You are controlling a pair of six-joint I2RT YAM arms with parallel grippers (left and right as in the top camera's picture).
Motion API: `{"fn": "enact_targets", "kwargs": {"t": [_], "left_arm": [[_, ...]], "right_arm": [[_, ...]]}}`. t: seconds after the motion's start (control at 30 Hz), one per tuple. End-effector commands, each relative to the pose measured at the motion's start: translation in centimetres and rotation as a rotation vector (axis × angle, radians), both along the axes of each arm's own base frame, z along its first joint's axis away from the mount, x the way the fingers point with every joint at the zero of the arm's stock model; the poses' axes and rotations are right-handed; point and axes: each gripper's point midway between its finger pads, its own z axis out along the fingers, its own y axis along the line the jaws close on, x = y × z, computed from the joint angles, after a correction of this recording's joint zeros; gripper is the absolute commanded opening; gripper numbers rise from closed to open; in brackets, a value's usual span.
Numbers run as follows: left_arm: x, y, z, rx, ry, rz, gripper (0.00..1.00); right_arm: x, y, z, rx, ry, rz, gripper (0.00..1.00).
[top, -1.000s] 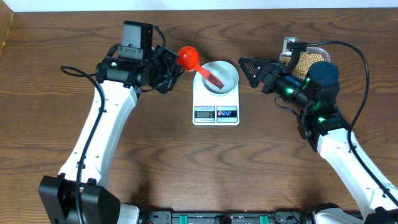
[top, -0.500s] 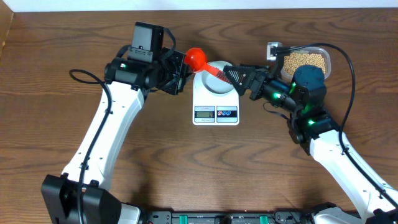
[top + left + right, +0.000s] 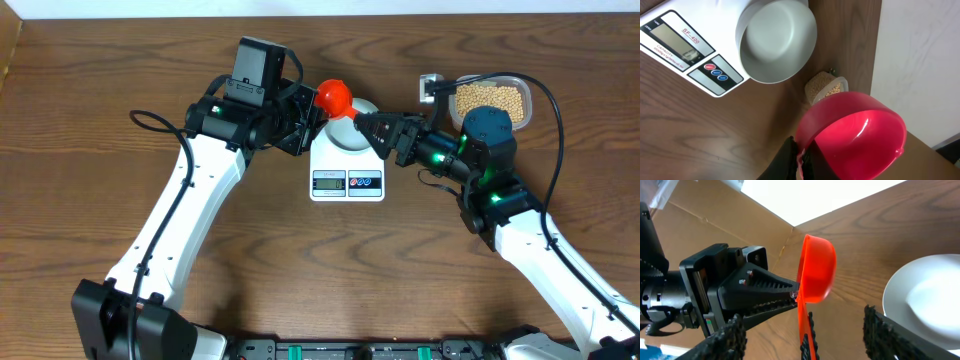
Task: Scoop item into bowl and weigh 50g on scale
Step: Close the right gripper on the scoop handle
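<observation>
1. The flat white digital kitchen scale bears the print "SF-400" beside its LCD display. "CAPACITY" runs in small letters along the display's edge, and the finer print after it is too small to read. Round red and blue buttons sit on a panel next to the display.
2. The small round pale blue-white bowl stands on the scale's platform, at the end away from the display. The scale lies on the brown wooden table.
3. The small tan-yellow beans lie in a clear rounded-rectangular plastic tub at the back right of the table. They are well apart from both sets of fingers. A small white piece that shows near the tub's left corner carries a dark mark that cannot be made out.
4. The left arm's fingers are clenched on the handle of a red plastic measuring scoop, just where the handle meets the cup. In the overhead view the cup hangs at the bowl's back left rim.
5. The right arm's fingers are spread wide. The scoop's handle hangs between them, touching neither, and the bowl lies just beside them.
</observation>
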Motion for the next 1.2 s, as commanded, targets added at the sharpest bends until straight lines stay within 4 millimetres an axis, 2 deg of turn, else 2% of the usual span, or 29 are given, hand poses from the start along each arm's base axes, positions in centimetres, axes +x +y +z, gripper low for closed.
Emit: {"fn": "enact_targets", "kwargs": {"t": [0.0, 0.23, 0.5, 0.83, 1.17], "left_arm": [[0.1, -0.1, 0.8, 0.002, -0.023, 0.003, 0.07], [-0.5, -1.3, 0.8, 0.001, -0.025, -0.029, 0.07], [-0.6, -1.5, 0.8, 0.001, -0.024, -0.034, 0.07], [-0.7, -1.6, 0.8, 0.001, -0.024, -0.036, 0.07], [-0.7, -1.6, 0.8, 0.001, -0.024, -0.036, 0.07]], "right_arm": [[0.0, 0.4, 0.4, 0.003, -0.004, 0.008, 0.70], [0.0, 0.4, 0.4, 0.004, -0.004, 0.011, 0.56], [-0.1, 0.5, 0.4, 0.005, -0.003, 0.018, 0.49], [-0.3, 0.5, 0.4, 0.007, -0.002, 0.026, 0.23], [-0.3, 0.5, 0.4, 0.007, -0.002, 0.026, 0.01]]}}
